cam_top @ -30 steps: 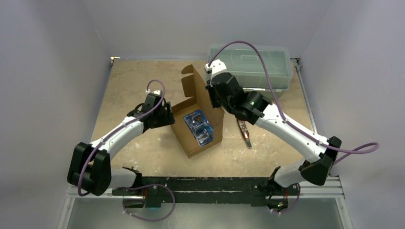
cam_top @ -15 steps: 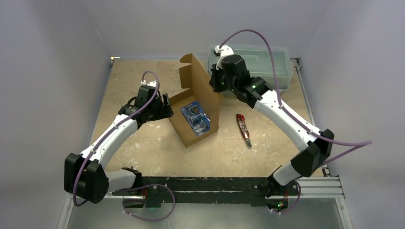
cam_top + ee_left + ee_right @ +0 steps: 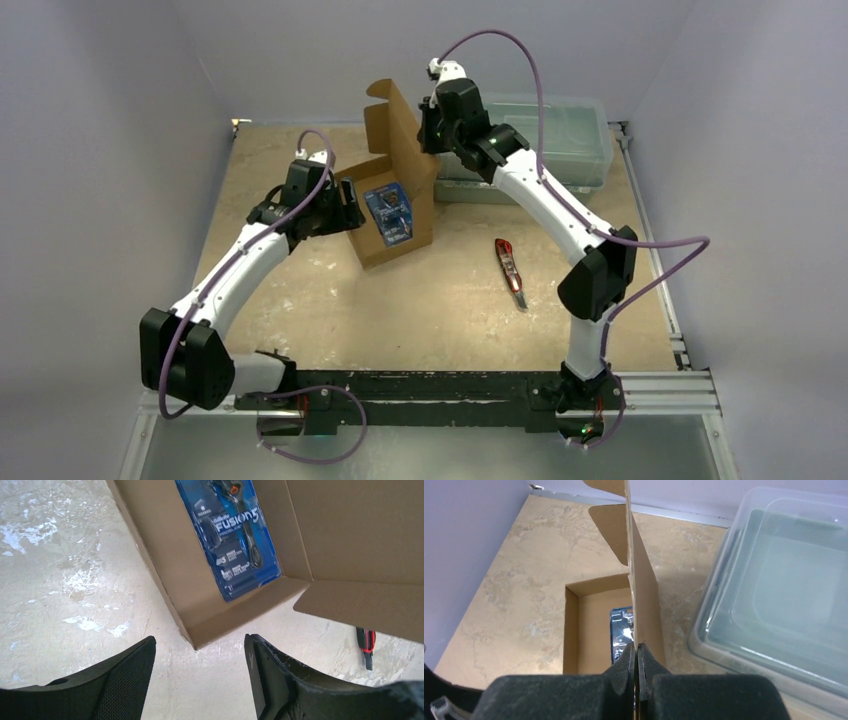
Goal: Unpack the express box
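Observation:
The express box point(image 3: 372, 245) is an open brown cardboard mailer in the middle of the table, with its lid flap point(image 3: 392, 118) standing up. A blue razor pack point(image 3: 388, 213) lies inside it. My right gripper point(image 3: 430, 128) is shut on the edge of the lid flap point(image 3: 642, 580), which runs thin and upright between the fingertips of the right gripper point(image 3: 636, 649). My left gripper point(image 3: 349, 203) is at the box's left side. The left gripper point(image 3: 199, 652) stands open over bare table, just short of the box corner point(image 3: 194, 639), and holds nothing.
A translucent grey-green lidded plastic bin point(image 3: 550, 140) stands at the back right, close behind the lid flap. A red and black box cutter point(image 3: 511, 266) lies on the table right of the box. Grey walls close in the left, back and right sides.
My right gripper has travelled back and left with the lid flap in it, drawing the box that way. The left gripper has followed alongside the box.

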You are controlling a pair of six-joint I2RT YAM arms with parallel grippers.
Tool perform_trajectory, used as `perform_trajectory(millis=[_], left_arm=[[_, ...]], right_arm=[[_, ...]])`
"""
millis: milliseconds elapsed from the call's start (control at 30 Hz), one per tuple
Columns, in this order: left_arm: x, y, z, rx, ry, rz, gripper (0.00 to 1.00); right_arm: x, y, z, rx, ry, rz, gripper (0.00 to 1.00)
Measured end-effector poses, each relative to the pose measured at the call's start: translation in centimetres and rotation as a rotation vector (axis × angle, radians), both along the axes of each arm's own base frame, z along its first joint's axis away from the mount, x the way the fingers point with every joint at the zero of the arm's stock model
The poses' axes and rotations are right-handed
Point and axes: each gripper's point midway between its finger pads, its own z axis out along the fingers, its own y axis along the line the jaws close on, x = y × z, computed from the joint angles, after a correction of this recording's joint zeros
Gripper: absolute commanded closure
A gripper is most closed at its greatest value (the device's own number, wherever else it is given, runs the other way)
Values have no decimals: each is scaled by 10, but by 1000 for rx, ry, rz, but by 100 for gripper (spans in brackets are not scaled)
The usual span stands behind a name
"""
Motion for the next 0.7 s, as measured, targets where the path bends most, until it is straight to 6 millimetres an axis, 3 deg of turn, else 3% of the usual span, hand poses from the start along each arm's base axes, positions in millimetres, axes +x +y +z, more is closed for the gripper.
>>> perform_trajectory(millis=[67, 167, 233, 467, 567, 700], left_arm=[[0, -2, -2, -3, 9, -11, 33], [0, -5, -4, -12, 19, -26, 33], [0, -7, -4, -20, 20, -34, 33], [2, -17, -4, -53, 26, -67, 33], [13, -23, -7, -67, 35, -77, 33], [28, -33, -13, -95, 51, -74, 33]], right_arm=[[10, -3, 0, 3, 0, -15, 85], [19, -10, -2, 1, 7, -33, 53], [20, -17, -6, -19, 18, -40, 42], [14, -25, -14, -73, 46, -6, 26], [6, -24, -10, -72, 51, 20, 20], [-10, -24, 13, -43, 23, 71, 11]])
